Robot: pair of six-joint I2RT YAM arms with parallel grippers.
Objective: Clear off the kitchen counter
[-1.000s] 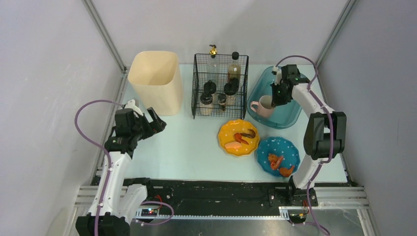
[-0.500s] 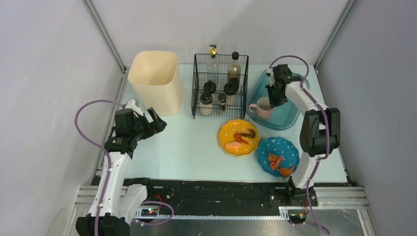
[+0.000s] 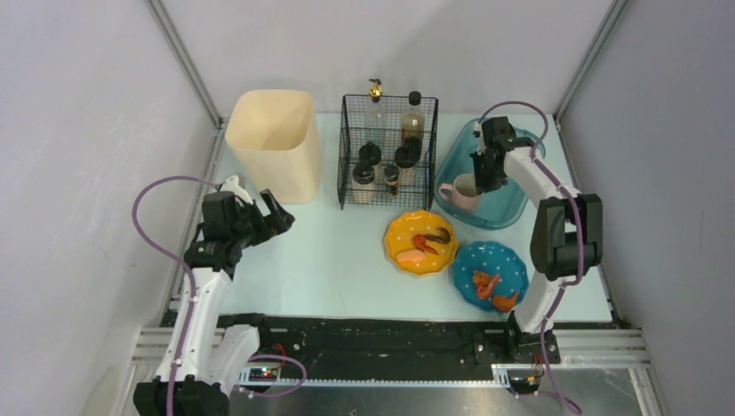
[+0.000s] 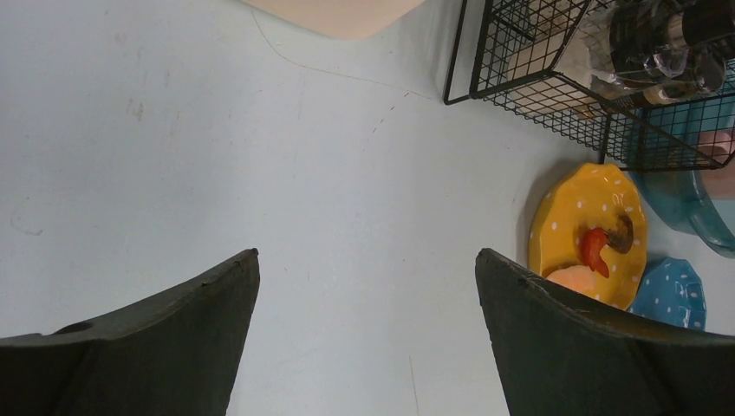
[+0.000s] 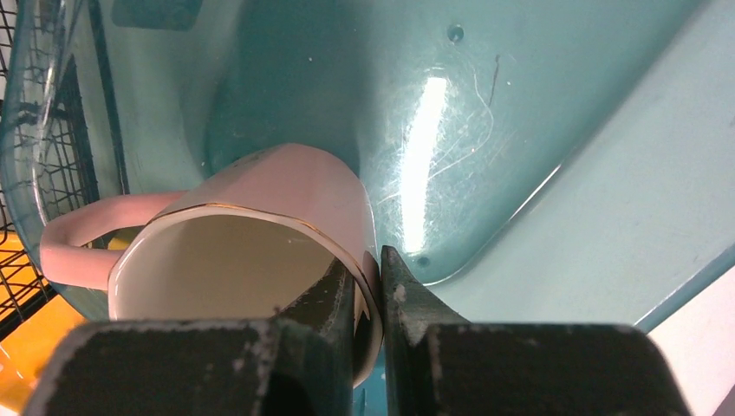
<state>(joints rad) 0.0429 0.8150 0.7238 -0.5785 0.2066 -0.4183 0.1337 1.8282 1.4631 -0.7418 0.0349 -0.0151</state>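
The right gripper [image 5: 371, 277] was clamped on the rim of the pink mug [image 5: 260, 225] inside the teal tub [image 5: 520, 130]. The left gripper [image 4: 367, 269] hung wide open over the counter [image 4: 260, 156].

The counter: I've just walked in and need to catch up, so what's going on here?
The right gripper is shut on the rim of a pink mug, holding it inside the teal tub at the back right of the counter. The left gripper is open and empty, hovering over bare counter on the left. A yellow plate and a blue plate, both with food scraps, sit in front of the tub.
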